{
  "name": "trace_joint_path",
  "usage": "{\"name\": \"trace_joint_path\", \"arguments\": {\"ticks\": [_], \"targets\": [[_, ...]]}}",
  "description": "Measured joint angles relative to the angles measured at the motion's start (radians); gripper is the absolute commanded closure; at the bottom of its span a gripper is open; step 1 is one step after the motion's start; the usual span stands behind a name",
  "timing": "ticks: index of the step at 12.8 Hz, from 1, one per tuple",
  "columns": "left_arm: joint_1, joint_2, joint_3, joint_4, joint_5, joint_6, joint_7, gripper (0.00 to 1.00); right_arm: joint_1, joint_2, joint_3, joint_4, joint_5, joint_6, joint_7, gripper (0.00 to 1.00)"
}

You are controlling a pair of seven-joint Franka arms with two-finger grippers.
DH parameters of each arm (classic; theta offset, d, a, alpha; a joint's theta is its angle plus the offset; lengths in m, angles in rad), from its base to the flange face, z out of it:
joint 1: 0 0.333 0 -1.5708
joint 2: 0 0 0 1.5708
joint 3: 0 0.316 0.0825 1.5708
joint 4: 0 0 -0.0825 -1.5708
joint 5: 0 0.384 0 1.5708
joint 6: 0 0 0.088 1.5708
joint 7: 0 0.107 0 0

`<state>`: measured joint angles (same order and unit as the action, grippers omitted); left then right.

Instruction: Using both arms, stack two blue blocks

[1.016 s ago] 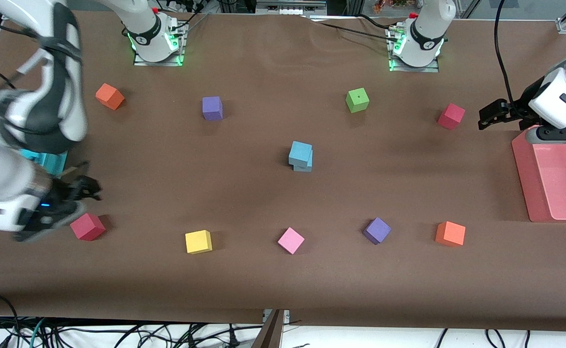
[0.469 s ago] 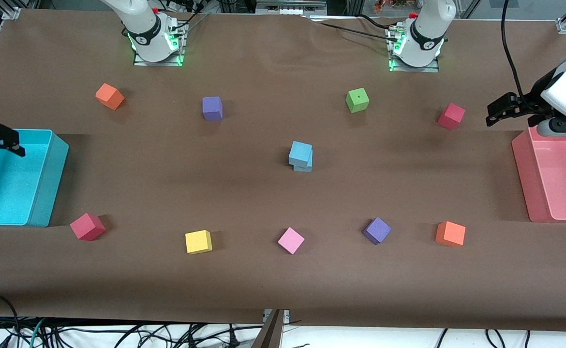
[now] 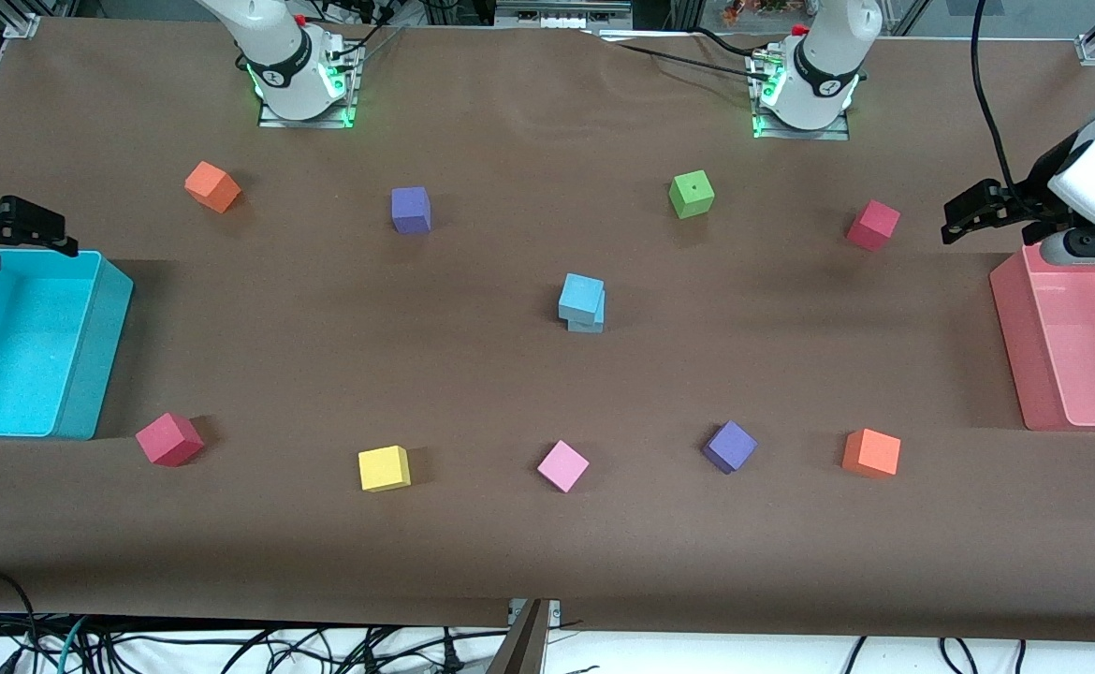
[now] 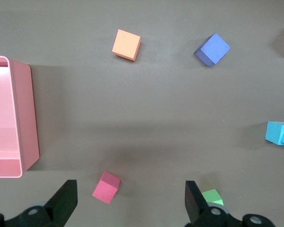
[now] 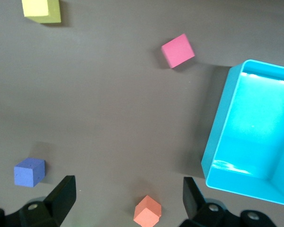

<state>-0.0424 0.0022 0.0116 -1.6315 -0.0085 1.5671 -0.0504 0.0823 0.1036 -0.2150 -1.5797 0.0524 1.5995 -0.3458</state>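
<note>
Centrally, I see the two blue blocks (image 3: 582, 301) stacked mid-table, the upper cube slightly skewed on the lower one; they also appear at the edge of the left wrist view (image 4: 280, 134). My left gripper (image 3: 978, 211) hangs empty with fingers spread over the table just beside the pink bin (image 3: 1011, 318), at the left arm's end. My right gripper (image 3: 19, 227) hangs empty with fingers spread above the rim of the turquoise bin (image 3: 108, 328), at the right arm's end. Loose cubes lie around the stack: farther from the front camera, an orange cube (image 3: 212, 186), a purple cube (image 3: 411, 209), a green cube (image 3: 692, 194) and a red cube (image 3: 873, 225); nearer, a yellow cube (image 3: 384, 467) and a pink cube (image 3: 562, 465).
</note>
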Motion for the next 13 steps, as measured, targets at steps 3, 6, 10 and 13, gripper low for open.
{"name": "trace_joint_path", "arguments": {"ticks": [3, 6, 10, 13], "targets": [[-0.005, 0.000, 0.000, 0.000, 0.000, 0.000, 0.000, 0.00, -0.016, -0.026, 0.073, -0.002, -0.030, 0.000, 0.092, 0.00], [-0.005, 0.001, 0.000, 0.000, 0.000, 0.000, 0.000, 0.00, -0.023, -0.030, 0.078, -0.007, -0.044, -0.001, 0.148, 0.00], [-0.005, 0.001, 0.000, 0.000, 0.000, 0.000, 0.000, 0.00, -0.040, -0.017, 0.074, -0.002, -0.047, 0.005, 0.154, 0.00], [-0.005, 0.001, 0.000, 0.000, 0.000, 0.000, 0.000, 0.00, -0.042, -0.015, 0.074, 0.000, -0.049, 0.005, 0.154, 0.00]]}}
